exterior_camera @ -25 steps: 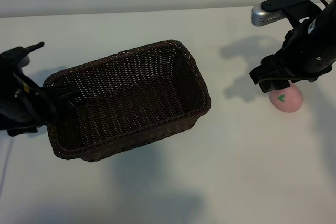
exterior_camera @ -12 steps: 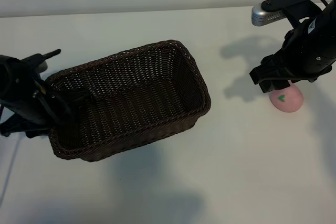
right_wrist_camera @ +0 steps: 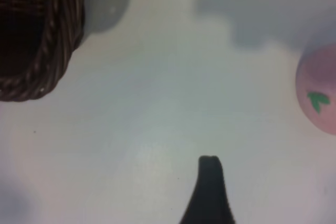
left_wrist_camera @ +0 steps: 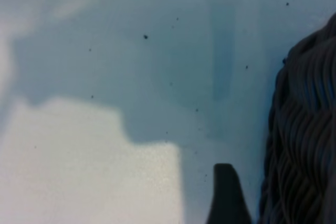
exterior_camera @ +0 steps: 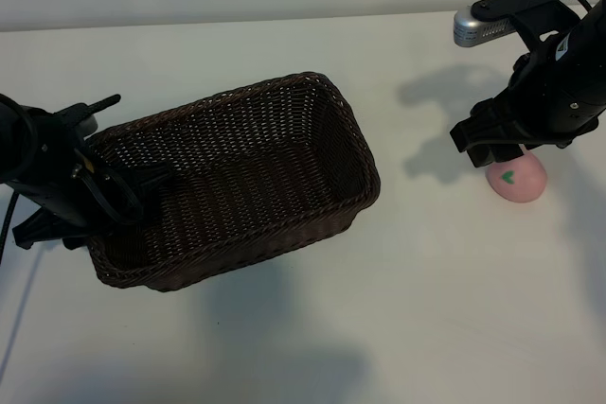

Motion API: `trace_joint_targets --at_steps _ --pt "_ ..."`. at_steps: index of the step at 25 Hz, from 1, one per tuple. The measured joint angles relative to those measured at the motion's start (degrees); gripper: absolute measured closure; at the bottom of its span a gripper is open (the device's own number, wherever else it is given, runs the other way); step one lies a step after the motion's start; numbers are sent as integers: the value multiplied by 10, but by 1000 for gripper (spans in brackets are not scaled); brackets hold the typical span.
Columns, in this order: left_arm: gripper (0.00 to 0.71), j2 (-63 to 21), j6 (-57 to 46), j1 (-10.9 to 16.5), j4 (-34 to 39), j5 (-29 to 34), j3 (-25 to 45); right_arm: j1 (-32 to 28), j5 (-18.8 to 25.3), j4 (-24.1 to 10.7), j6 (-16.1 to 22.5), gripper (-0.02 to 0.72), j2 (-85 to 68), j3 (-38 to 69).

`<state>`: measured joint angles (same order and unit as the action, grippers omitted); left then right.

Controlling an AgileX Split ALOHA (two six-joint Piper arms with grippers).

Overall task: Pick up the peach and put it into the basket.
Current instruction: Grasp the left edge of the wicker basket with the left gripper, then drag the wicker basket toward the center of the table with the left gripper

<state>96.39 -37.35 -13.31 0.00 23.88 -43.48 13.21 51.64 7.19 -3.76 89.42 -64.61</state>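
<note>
The peach [exterior_camera: 516, 181] sits on the table [exterior_camera: 426, 309], well apart from the basket [exterior_camera: 232, 177]. The right gripper [exterior_camera: 494, 154] hangs spread and empty just above it. The left gripper [exterior_camera: 118, 198] is at the basket's end wall; I cannot tell its grip.

basket [exterior_camera: 237, 177]: rough dark woven wicker | peach [exterior_camera: 517, 180]: smooth matt pink | table [exterior_camera: 454, 309]: smooth matt white

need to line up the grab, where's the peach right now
In the exterior view the peach lies on the white table at the right, just under the right hand, well clear of the basket.
</note>
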Motion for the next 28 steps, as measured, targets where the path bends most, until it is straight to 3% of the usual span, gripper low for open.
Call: trace_joint_targets --at_steps 3,17,23,28 --pt "294 -1 -2 0 0 -7 0 0 0 0 0 155 0 0" --pt "297 -41 27 0 -26 -21 0 0 -1 1 0 155 0 0" --pt "313 -93 124 17 -115 -22 0 0 -1 1 0 155 0 0" --pt "316 -120 255 42 -238 -16 0 0 -1 1 0 155 0 0"
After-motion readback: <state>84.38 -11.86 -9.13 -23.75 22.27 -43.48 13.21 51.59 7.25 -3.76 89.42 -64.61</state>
